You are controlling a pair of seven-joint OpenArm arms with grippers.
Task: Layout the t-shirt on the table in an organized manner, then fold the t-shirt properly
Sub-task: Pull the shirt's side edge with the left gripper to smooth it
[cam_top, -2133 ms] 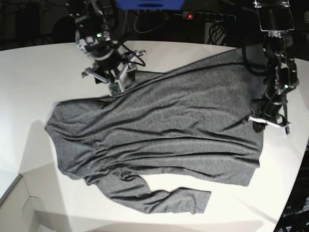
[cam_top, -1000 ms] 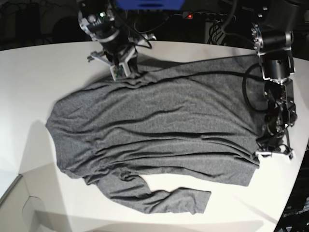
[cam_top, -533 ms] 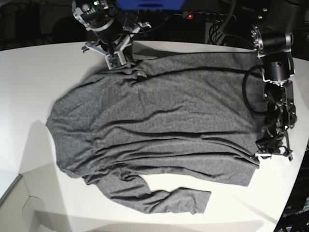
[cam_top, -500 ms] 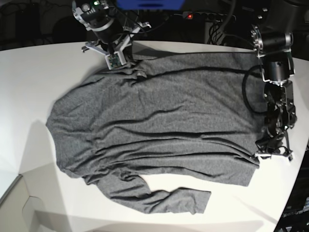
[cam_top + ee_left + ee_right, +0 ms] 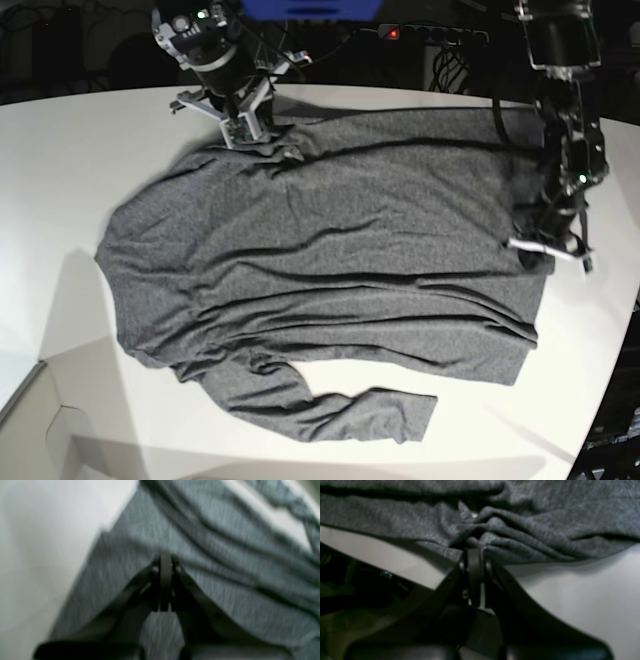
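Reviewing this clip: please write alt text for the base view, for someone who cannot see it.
A dark grey long-sleeved t-shirt lies spread and wrinkled across a white table, one sleeve bent along its near edge. The right gripper, jaws shut, pinches the shirt's far edge; the left gripper, jaws shut, is at the shirt's opposite edge.

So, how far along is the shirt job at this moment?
The shirt is mostly spread across the table, but wrinkled, with one sleeve bent along the near edge. In hand: the right end effector is shut on bunched cloth at the far edge; the left end effector is shut over the cloth on the other side, grip unclear. Smoothing and all folding are left.
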